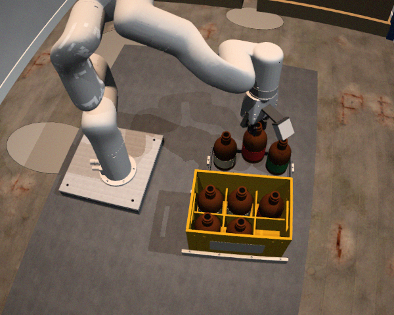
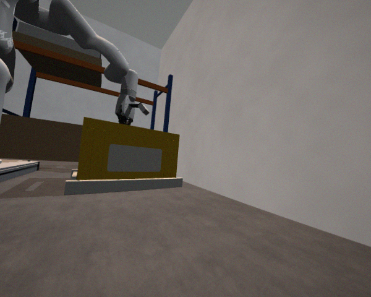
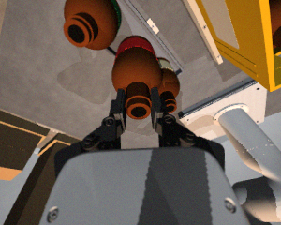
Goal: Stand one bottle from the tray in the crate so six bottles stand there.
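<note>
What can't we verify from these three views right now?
- Exterior: the tray and all bottles are hidden behind the crate wall; only the gripper shows above its rim.
- Top: whether the red-label bottle, held by its neck, has left the tray; the bottles cover the tray floor.
- Top: the floor of the vacant cell; the near wall and divider hide most of it.
- Wrist: the crate is cut off by the frame edge.

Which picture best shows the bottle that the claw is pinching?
The wrist view: the gripper clamps the red-banded bottle by its neck. The top view shows that bottle between its neighbours. In the exterior view the yellow crate hides it.
</note>
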### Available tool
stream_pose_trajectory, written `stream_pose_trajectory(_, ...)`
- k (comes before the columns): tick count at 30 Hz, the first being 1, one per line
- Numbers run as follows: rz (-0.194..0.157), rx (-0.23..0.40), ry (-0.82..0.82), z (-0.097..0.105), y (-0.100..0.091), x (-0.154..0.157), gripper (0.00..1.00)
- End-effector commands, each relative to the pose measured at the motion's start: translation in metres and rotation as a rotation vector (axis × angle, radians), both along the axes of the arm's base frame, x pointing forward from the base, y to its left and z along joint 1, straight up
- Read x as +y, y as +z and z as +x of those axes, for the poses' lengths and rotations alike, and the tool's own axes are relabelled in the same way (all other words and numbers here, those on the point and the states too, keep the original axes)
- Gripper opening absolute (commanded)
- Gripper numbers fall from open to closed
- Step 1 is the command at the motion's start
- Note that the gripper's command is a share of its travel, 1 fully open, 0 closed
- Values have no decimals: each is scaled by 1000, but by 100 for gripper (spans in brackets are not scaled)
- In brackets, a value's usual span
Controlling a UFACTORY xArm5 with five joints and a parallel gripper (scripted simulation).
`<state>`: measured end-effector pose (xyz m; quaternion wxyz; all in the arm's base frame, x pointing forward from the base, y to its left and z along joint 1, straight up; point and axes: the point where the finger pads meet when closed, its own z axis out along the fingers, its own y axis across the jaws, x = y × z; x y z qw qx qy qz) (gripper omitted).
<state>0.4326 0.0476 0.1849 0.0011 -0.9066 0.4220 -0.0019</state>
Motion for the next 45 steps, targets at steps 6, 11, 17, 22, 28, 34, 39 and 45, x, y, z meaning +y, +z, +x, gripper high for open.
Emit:
stream_pose_trajectory(6, 0, -4, 0, 1, 11, 0, 0)
stream_pose_trajectory(11, 0, -4, 0, 1, 15, 0, 0)
stream_pose_trajectory(17, 0, -4, 0, 1, 17, 0, 0)
stream_pose_trajectory(22, 0, -4, 0, 1, 18, 0, 0)
stream_pose_trajectory(28, 0, -4, 0, 1, 18, 0, 0)
stream_pose_trajectory(34, 0, -4, 0, 1, 18, 0, 0)
stream_pose_trajectory(39, 0, -4, 0, 1, 18, 0, 0)
stream_pose_trajectory(45, 0, -4, 0, 1, 19, 0, 0)
